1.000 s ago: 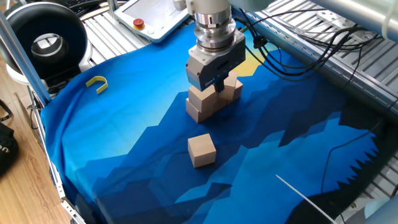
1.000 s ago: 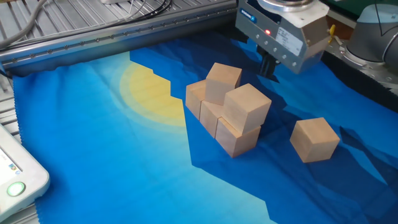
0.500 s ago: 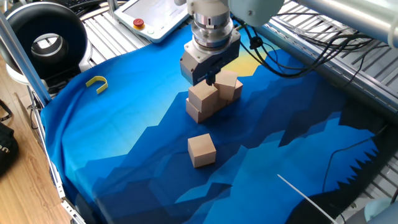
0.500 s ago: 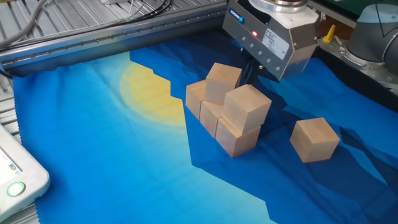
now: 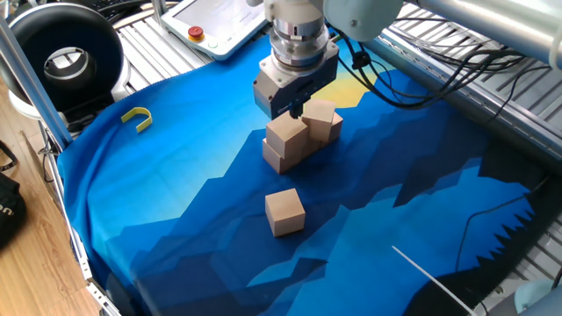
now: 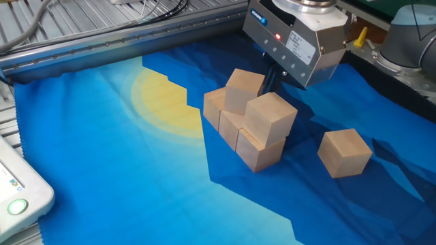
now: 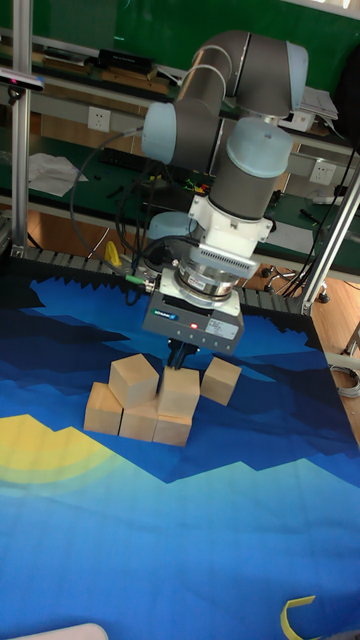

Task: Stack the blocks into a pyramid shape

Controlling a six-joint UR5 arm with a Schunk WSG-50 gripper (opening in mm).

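Observation:
Five tan blocks form a cluster on the blue cloth: three in a bottom row (image 6: pixel 231 127) and two on top (image 6: pixel 271 116) (image 6: pixel 244 87). The same cluster shows in both fixed views (image 5: pixel 287 136) and in the tall view (image 7: pixel 140 400). A sixth block (image 6: pixel 345 152) (image 5: pixel 284 211) (image 7: pixel 221 380) lies apart on the cloth. My gripper (image 6: pixel 272 80) (image 5: pixel 296 111) (image 7: pixel 178 356) hangs just above and behind the upper blocks. Its dark fingers look pressed together with nothing in them, and their tips are partly hidden behind the blocks.
A small yellow hook (image 5: pixel 137 117) (image 7: pixel 300 615) lies on the cloth away from the blocks. A teach pendant (image 5: pixel 215 26) and a black round device (image 5: pixel 66 61) sit past the cloth's edge. Cables (image 5: pixel 439 79) trail from the arm over the metal rails.
A second ago the gripper moved a short way at the same height and turned a little, then held still. The blocks have not moved.

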